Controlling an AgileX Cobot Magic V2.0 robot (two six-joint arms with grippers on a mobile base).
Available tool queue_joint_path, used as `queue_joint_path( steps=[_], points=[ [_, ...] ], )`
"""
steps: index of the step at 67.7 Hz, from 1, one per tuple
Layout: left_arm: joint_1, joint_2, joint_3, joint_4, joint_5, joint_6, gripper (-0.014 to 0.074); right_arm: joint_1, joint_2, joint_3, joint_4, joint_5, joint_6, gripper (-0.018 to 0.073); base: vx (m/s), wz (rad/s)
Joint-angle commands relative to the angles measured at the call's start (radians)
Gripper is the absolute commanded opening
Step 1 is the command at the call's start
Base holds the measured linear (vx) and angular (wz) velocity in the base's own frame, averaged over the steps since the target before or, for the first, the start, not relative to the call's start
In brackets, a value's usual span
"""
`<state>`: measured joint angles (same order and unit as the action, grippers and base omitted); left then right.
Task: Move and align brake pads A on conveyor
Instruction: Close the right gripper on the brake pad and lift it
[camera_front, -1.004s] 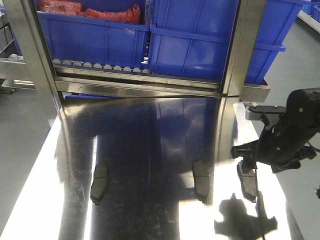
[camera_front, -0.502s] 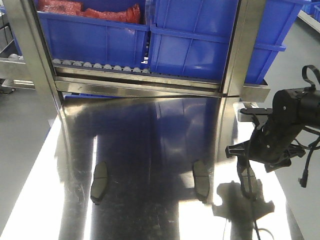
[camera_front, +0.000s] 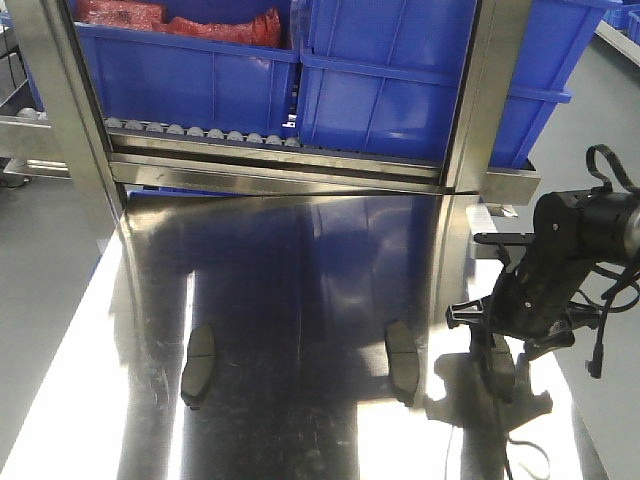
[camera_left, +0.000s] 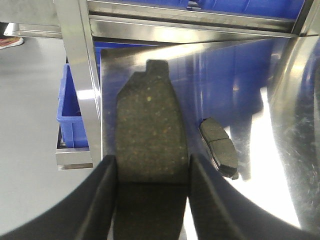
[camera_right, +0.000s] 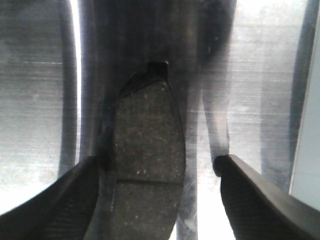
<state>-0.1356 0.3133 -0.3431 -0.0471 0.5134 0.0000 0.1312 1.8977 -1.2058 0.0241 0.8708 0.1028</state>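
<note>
Shiny steel worktop (camera_front: 300, 250) fills the front view, with blue bins (camera_front: 380, 90) on the rack behind it. Right arm (camera_front: 580, 225) is low over the worktop's right side. Right end effector (camera_right: 157, 165) is released, its fingers spread wide either side of the right brake pad (camera_right: 147, 135), which lies flat on the steel. The left finger is just beside the pad edge and the right finger is well apart from it. Left end effector (camera_left: 152, 160) is clenched on the held brake pad (camera_left: 147, 115), fingers pressing both long edges. Left brake pad (camera_front: 197, 365) and middle brake pad (camera_front: 402, 360) lie flat on the worktop, well apart and roughly level with each other.
</note>
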Motion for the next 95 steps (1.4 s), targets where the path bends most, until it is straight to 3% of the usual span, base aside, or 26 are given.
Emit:
queue_joint_path(
  steps=[1, 19, 38, 60, 95],
  points=[
    [-0.002, 0.007, -0.028, -0.007, -0.092, 0.0, -0.0006, 0.0, -0.037, -0.029, 0.0, -0.001, -0.008, 0.0471, 0.0, 0.0],
    [-0.002, 0.007, -0.028, -0.007, -0.092, 0.0, -0.0006, 0.0, -0.029, -0.029, 0.0, 0.005, -0.012, 0.0327, 0.0, 0.0],
    [-0.002, 0.007, -0.028, -0.007, -0.092, 0.0, -0.0006, 0.0, -0.039, -0.028, 0.0, 0.006, -0.008, -0.0017, 0.0, 0.0],
    [-0.002, 0.007, -0.028, -0.007, -0.092, 0.0, -0.0006, 0.0, -0.236, 0.019, -0.024, -0.058, -0.001, -0.001, 0.0, 0.0],
    [-0.002, 0.007, -0.028, -0.007, -0.092, 0.0, -0.0006, 0.0, -0.867, 0.368, -0.068, -0.277, -0.023, -0.0008, 0.0, 0.0]
  ],
)
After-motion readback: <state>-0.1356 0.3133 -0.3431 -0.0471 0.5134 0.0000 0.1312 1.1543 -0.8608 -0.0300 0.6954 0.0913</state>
